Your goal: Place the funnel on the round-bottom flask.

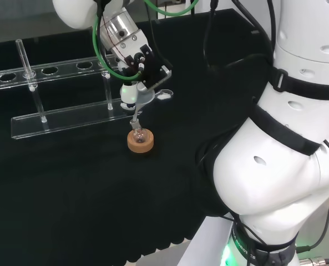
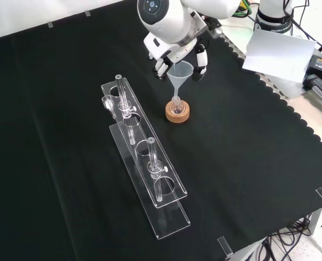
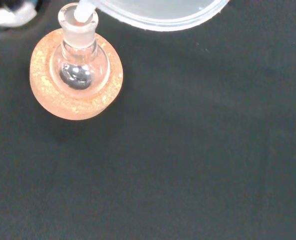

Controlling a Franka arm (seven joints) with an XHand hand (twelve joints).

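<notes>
A small round-bottom flask (image 1: 137, 134) stands upright in a cork ring (image 1: 140, 144) on the black cloth. The clear plastic funnel (image 1: 140, 98) sits tilted above it, and its stem reaches into the flask's neck (image 3: 78, 20). My hand (image 1: 139, 61) is over the funnel's cone, with fingers curled at both sides of the rim. From the front, the funnel (image 2: 181, 74) hangs between the fingers (image 2: 200, 60) above the flask (image 2: 176, 104) and its cork ring (image 2: 178, 113). In the wrist view, the funnel's rim (image 3: 157, 12) lies beside the flask (image 3: 80, 67).
A long clear rack (image 2: 150, 174) with upright glass tubes lies left of the flask in the front view; in the head view the rack (image 1: 70, 119) is behind-left. A small glass piece (image 1: 165, 95) lies by the rack's end. The cloth's scalloped edge (image 2: 269, 87) runs at the right.
</notes>
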